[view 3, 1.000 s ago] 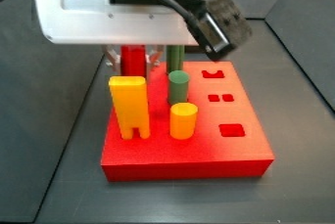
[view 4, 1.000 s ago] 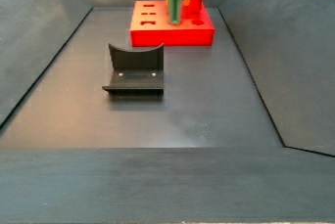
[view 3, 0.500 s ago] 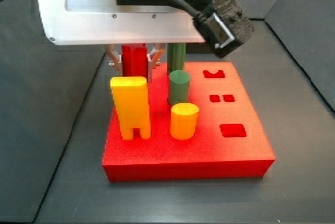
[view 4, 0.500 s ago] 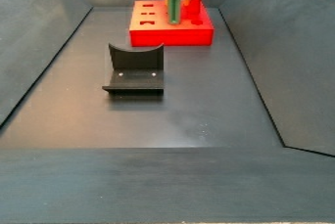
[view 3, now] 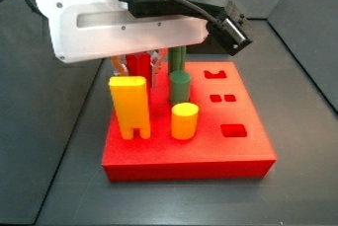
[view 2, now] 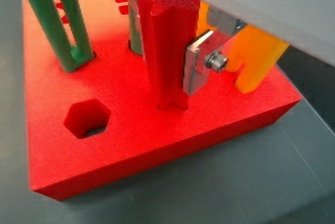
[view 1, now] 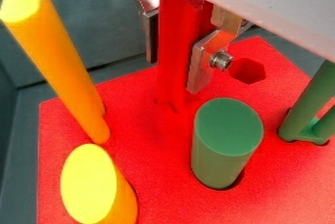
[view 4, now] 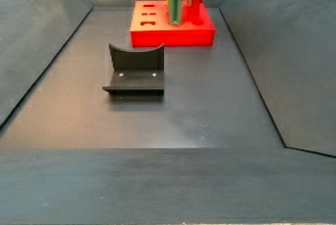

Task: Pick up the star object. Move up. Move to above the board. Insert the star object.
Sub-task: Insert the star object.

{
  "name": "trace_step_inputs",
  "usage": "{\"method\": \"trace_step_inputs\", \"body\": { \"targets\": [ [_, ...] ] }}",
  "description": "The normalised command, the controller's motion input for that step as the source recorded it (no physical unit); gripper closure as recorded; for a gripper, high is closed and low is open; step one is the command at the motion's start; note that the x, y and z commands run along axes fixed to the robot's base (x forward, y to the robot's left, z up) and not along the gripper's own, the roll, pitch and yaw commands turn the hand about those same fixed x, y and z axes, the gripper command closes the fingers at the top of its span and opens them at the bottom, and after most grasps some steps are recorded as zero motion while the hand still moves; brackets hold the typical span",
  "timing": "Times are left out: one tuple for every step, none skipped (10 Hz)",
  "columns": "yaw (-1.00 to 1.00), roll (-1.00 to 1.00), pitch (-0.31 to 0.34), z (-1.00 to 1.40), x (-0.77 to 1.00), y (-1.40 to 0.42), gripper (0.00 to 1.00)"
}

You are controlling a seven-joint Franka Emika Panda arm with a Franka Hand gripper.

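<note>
The star object (view 1: 177,42) is a slim red post standing upright on the board (view 1: 131,120), its lower end sunk in a hole. It also shows in a wrist view (view 2: 160,52). My gripper (view 1: 174,71) has a silver finger (view 2: 199,64) pressed against each side of the post, high up near its top. In a side view my gripper (view 3: 138,72) sits over the back of the board (view 3: 224,156) and hides the top of the post. In a side view the post (view 4: 195,1) shows beside a green peg (view 4: 175,3) on the board (view 4: 171,34).
Green pegs (view 1: 225,140) (view 1: 314,111) and yellow pegs (view 1: 53,62) (view 1: 92,184) stand close around the post. An open hexagonal hole (view 2: 85,118) and small holes (view 3: 224,100) lie in the board. The fixture (view 4: 134,70) stands on the grey floor in front of the board.
My gripper has come down lower over the board with the post between its fingers. The pegs and the board have not moved.
</note>
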Motion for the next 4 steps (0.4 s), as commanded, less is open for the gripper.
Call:
{"method": "trace_step_inputs", "body": {
  "targets": [
    [0.29, 0.14, -0.227, -0.71, -0.06, -0.18, 1.0],
    [0.0, 0.0, 0.067, 0.0, 0.05, 0.0, 1.0],
    [0.0, 0.0, 0.026, 0.0, 0.0, 0.0, 1.0],
    [0.0, 0.03, 0.0, 0.0, 0.0, 0.0, 1.0]
  ]
}}
